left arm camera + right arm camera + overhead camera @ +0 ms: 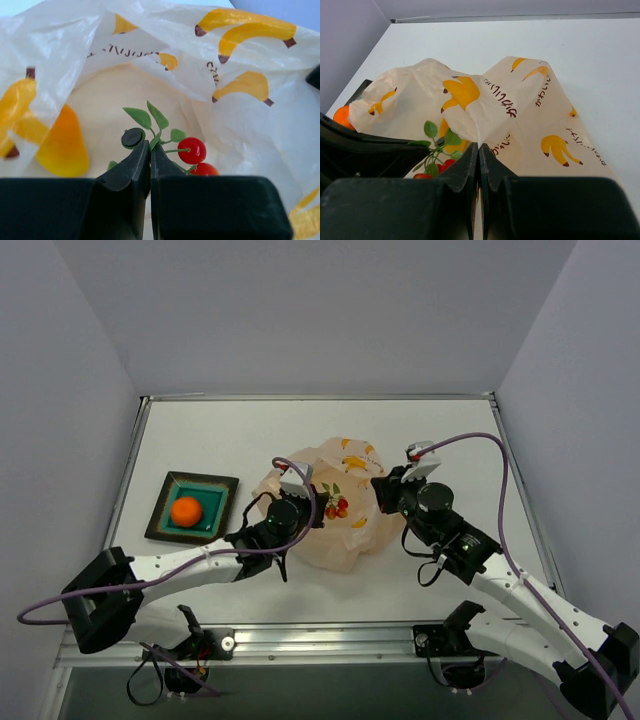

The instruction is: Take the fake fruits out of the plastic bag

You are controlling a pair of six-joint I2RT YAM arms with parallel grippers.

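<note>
The peach banana-print plastic bag (345,495) lies mid-table, its mouth facing the arms. My left gripper (318,506) is shut on the green stem of the red berries (337,506) at the bag's mouth; the berries (192,150) and their leaves show just past my left fingertips (150,146). The yellow lemon-like piece (62,145) lies inside the bag to the left. My right gripper (381,495) is shut on a fold of the bag's edge (485,125), pinched between the tips (479,148). The berries (437,165) also show in the right wrist view. The orange ball (186,511) sits in the teal dish.
The square teal dish (220,488) stands at the left of the table, left of my left arm. White walls close in the table at left, right and back. A metal rail runs along the near edge.
</note>
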